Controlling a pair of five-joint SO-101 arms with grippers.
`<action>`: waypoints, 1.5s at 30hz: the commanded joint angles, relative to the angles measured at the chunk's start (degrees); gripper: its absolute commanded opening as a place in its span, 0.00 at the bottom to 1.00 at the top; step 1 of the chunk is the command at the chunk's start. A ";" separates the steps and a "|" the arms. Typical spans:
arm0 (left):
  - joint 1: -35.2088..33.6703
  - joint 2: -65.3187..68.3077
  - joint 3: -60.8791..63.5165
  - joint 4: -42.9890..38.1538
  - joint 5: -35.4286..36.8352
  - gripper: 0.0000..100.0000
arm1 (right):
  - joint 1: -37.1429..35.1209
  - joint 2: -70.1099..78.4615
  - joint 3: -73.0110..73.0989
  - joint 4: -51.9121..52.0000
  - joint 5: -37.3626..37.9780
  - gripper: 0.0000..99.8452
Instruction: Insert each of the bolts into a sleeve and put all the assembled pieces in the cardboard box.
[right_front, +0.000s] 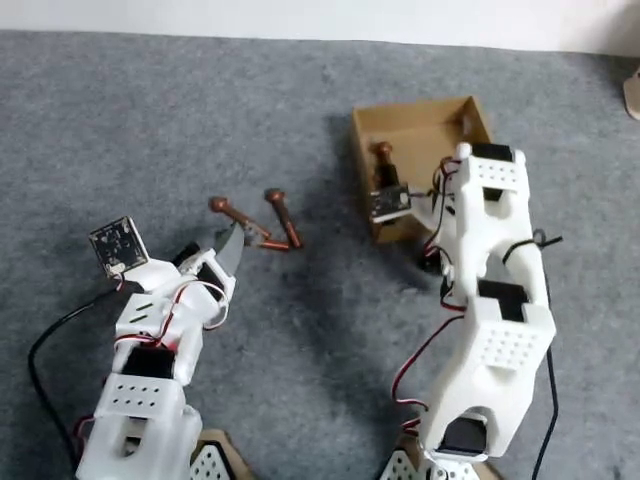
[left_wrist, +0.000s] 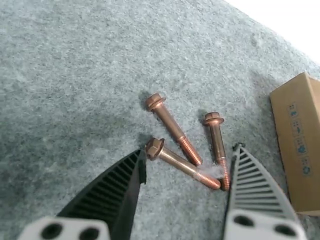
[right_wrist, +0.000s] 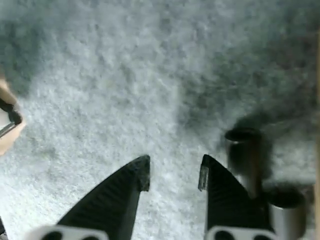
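We see the left gripper (left_wrist: 190, 150) part open over three bolts (left_wrist: 172, 125), the right gripper (right_wrist: 175, 167) open, empty, beside two sleeves (right_wrist: 245, 155).

You see a grey, fuzzy, felt-like cloth (right_front: 300, 130) spread over the whole table, with dark shadows on it. Along the far side the cloth ends at a plain white strip of surface (right_front: 300, 15), and the border between them runs nearly straight across. At the far right edge a small tan rounded piece (right_front: 633, 92) pokes in near that strip. It is cut off, and you cannot tell what it is.
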 joint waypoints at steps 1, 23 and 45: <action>1.19 -0.84 -0.31 -0.35 -0.53 0.26 | -1.19 0.04 -5.76 0.92 0.53 0.15; 1.19 -0.84 -0.40 -0.35 -0.62 0.26 | -4.44 0.92 -11.65 -0.13 0.53 0.15; 1.19 -0.84 -0.40 -0.35 -0.62 0.26 | 0.04 9.63 -16.04 0.13 0.62 0.15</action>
